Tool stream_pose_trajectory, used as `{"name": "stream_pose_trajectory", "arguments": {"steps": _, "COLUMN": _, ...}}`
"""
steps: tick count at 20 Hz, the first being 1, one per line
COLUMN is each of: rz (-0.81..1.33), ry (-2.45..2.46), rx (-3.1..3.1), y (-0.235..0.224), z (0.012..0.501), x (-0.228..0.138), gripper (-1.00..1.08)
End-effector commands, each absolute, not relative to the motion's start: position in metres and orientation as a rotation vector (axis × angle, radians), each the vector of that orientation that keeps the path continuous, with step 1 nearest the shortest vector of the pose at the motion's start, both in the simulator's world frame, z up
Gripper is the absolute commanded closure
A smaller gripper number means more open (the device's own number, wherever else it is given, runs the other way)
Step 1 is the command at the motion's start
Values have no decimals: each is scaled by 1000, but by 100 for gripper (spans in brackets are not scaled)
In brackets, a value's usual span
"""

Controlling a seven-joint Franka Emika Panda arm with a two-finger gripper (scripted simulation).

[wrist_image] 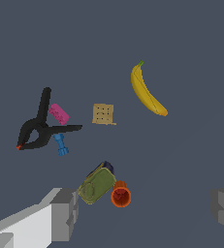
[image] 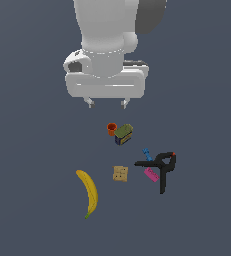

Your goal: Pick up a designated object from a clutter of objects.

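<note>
Dark slate-grey table (image: pixel 32 125) runs flat and bare under everything, and your end effector (image: pixel 107 103) hangs above it with its fingers spread wide and nothing between them; the wrist view shows one pad at each lower corner with open air between. Your target, the tiny blue piece (image: pixel 147 154), lies on the table beyond the orange cup (image: pixel 111 129) and the olive-and-blue box (image: pixel 123 134), off toward the exterior view's right and nearer that camera than the end effector. It sits tight against the black clamp (image: pixel 161 170), just beside the clamp's upper handle, with the pink piece (image: pixel 151 174) tucked between the clamp's arms a little further on. In the wrist view the blue piece (wrist_image: pixel 60 145) reads as a short dumbbell shape with its long axis running roughly away from the clamp handle it touches, so I judge you will want the fingers closing across that axis, and clear of the handle. The tan cracker square (image: pixel 120 173) and the banana (image: pixel 88 192) lie well apart from it and should not interfere.
</note>
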State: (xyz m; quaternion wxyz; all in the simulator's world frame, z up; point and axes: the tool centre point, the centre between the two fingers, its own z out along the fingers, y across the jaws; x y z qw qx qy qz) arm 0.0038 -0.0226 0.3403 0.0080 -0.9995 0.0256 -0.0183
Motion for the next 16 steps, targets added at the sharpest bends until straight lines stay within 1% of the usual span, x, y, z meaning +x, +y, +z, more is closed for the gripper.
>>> {"name": "stream_pose_trajectory", "arguments": {"steps": 1, "rz": -57, "ry": 80, "rx": -3124, "y": -23, "z": 340, "x": 4, "gripper": -92}}
{"name": "stream_pose_trajectory", "arguments": {"steps": 10, "rz": -27, "ry": 84, "rx": -3107, "y": -7, "z": 339, "x": -2, "gripper": -92}}
{"name": "stream_pose_trajectory", "arguments": {"steps": 16, "rz": -26, "ry": 80, "rx": -3108, "y": -6, "z": 336, "x": -1, "gripper": -92}}
